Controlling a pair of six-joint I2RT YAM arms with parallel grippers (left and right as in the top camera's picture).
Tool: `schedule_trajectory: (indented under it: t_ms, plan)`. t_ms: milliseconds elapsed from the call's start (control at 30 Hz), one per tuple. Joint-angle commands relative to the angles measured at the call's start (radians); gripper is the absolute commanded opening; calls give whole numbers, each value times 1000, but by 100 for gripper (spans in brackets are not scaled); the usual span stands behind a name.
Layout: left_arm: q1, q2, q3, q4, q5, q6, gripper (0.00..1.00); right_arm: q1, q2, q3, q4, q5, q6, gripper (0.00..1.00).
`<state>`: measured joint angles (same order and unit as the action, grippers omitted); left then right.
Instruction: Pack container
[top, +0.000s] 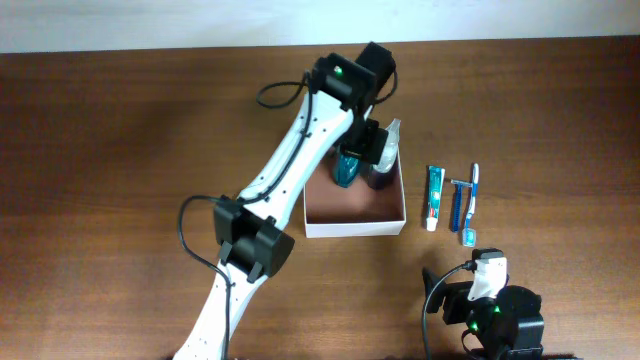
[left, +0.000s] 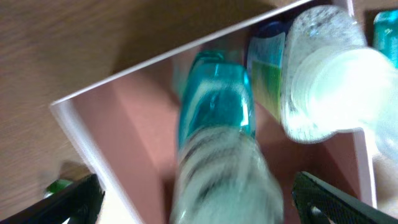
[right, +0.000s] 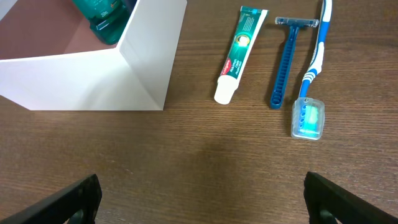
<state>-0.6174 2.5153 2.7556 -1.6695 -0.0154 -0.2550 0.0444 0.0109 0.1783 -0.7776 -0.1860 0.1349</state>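
The white-walled container (top: 345, 208) stands near the middle of the wooden table (top: 120, 150), a little toward its right edge. The left arm reaches across from the near edge, and its left gripper (top: 362, 150) hangs over the box's far side. The wrist view shows that tool spread wide, fingers (left: 71, 199) on either side of a teal bottle (left: 214, 106) whose lower end is blurred; whether they touch it cannot be told. A clear-capped bottle (left: 323, 81) with a green label is beside the teal one, inside the box toward its far right corner. Just right of the container, a toothpaste tube (top: 434, 197), a blue razor (top: 460, 200) and a toothbrush (top: 471, 205) lie side by side on bare wood. The right gripper (top: 487, 268) sits near the table's near-right corner, its jaws spread wide and empty.
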Motion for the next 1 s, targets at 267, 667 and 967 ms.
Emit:
schedule_trajectory:
  t_ms: [267, 667, 967]
  plan:
    - [298, -519, 88, -18, -121, 43, 99, -6, -6, -7, -1, -5, 5, 99]
    - [509, -730, 86, -18, -140, 47, 99, -6, -6, -7, 30, 21, 5, 99]
    - [509, -730, 86, -18, -139, 47, 99, -6, -6, -3, 165, -301, 151, 99]
